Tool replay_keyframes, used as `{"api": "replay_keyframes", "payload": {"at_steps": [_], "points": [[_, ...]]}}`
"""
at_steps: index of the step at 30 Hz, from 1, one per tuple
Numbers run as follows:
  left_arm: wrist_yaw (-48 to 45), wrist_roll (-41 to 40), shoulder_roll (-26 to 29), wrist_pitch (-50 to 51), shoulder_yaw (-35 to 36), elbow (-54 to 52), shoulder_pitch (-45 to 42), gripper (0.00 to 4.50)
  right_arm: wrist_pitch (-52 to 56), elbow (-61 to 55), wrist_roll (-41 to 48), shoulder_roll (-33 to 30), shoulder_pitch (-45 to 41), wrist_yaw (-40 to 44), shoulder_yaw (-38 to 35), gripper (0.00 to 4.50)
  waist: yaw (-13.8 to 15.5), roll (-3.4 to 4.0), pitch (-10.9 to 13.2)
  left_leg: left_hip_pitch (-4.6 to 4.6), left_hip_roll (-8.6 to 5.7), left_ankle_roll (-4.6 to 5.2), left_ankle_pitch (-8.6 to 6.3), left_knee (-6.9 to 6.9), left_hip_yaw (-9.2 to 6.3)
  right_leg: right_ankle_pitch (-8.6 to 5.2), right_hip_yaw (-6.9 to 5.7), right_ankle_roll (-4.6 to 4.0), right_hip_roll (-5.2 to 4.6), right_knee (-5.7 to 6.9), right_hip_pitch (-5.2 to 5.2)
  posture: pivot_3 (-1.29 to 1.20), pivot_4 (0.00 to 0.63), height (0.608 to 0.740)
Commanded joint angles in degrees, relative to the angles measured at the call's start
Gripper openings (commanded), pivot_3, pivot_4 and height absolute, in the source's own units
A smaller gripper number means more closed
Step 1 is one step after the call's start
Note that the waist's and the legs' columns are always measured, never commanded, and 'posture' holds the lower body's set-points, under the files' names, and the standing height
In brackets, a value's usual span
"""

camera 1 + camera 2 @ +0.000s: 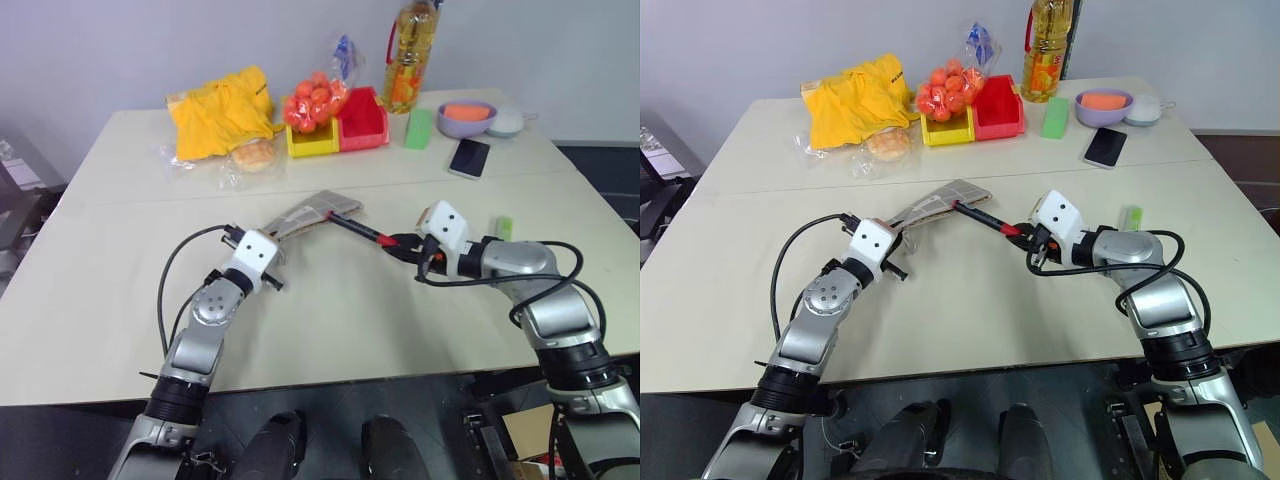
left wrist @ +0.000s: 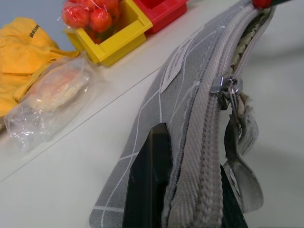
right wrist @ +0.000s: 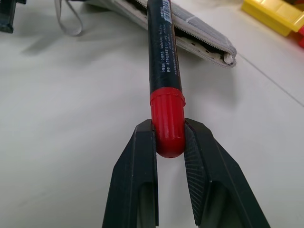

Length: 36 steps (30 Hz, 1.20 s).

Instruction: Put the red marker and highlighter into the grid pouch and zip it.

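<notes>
2 of the task's items: 1 is in hand, 1 is waiting on the table.
Step in hand: the red marker [image 3: 164, 71] is being fed barrel-first into the open mouth of the grid pouch [image 1: 312, 213]; by judgement, the 1st insertion is partly done.
Right gripper [image 3: 170, 137]: closed on the marker's red cap, the black barrel pointed away toward the pouch.
Left gripper [image 1: 268, 243]: pinched fully shut on the near end of the pouch, which is held raised off the table.
Marker tip: at the pouch's open edge; how deep it sits cannot be told.
Highlighter [image 1: 505, 227]: lying on the table just beyond the right arm, well apart from the pouch.
Zipper pull [image 2: 227, 89]: partway along the track, the teeth beyond it parted.
Next move: a push along the pouch's length is called for, then release of the cap.
Open room: bare tabletop [image 1: 330, 320] is seen under and between both arms.
Edges: the bins [image 1: 340, 128], phone [image 1: 469, 157] and bag of bread [image 1: 250, 157] are kept well back.
</notes>
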Motion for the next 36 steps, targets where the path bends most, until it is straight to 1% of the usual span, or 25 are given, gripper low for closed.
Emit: {"api": "replay_keyframes", "payload": {"at_steps": [1,16,22,24,28,34,36], "points": [[-0.1,-0.8,-0.1,-0.6,0.3,-2.6,0.3,0.0,-1.2,-1.2,0.1,-0.9,-0.6,0.2,-0.4,0.24,0.0,0.0,0.0,0.0,0.0,0.0,0.0,0.0,0.0,0.0,0.0,0.0,0.0,0.0,0.0,0.0,0.15,0.74],[-0.8,-1.5,-0.2,-1.3,-0.2,-2.9,-0.1,0.0,-2.6,-0.9,-1.6,-0.6,-1.6,0.2,1.0,0.24,0.0,0.0,0.0,0.0,0.0,0.0,0.0,0.0,0.0,0.0,0.0,0.0,0.0,0.0,0.0,0.0,0.15,0.74],[-4.1,-1.6,1.2,-4.7,-1.2,-3.6,0.6,0.0,-3.8,-0.8,-4.7,-2.1,-4.0,0.5,2.5,0.24,0.0,0.0,0.0,0.0,0.0,0.0,0.0,0.0,0.0,0.0,0.0,0.0,0.0,0.0,-0.01,0.0,0.15,0.74],[-5.3,-2.1,1.6,-5.7,-1.4,-3.9,0.9,0.0,-5.0,-1.0,-6.5,-3.3,-4.7,1.2,3.7,0.24,0.0,0.0,0.0,0.0,0.0,0.0,0.0,0.0,0.01,0.0,0.0,0.0,0.0,-0.01,-0.01,0.0,0.15,0.74],[-9.1,-3.3,3.1,-8.3,-2.5,-4.8,1.5,0.0,-11.2,-1.1,-12.3,-6.9,-6.7,3.1,7.8,0.24,0.0,0.0,0.0,0.0,0.0,0.0,0.0,0.0,0.0,0.0,-0.02,0.0,0.0,-0.01,-0.01,0.0,0.15,0.74],[-14.1,-4.5,4.7,-10.5,-4.2,-5.0,1.2,0.0,-17.9,-2.3,-17.9,-7.4,-9.8,6.4,13.9,0.24,-0.1,0.0,0.0,0.0,0.02,0.0,0.0,-0.03,0.0,0.0,-0.01,0.0,0.0,-0.02,-0.02,0.0,0.15,0.74],[-14.4,-4.6,4.8,-10.3,-4.2,-4.9,1.1,0.0,-17.0,-2.1,-18.0,-6.8,-10.2,7.0,14.0,1.3,0.0,0.0,0.0,0.0,0.01,0.0,0.0,-0.02,0.01,0.0,-0.01,0.0,0.0,-0.02,-0.02,0.0,0.15,0.74]]}}
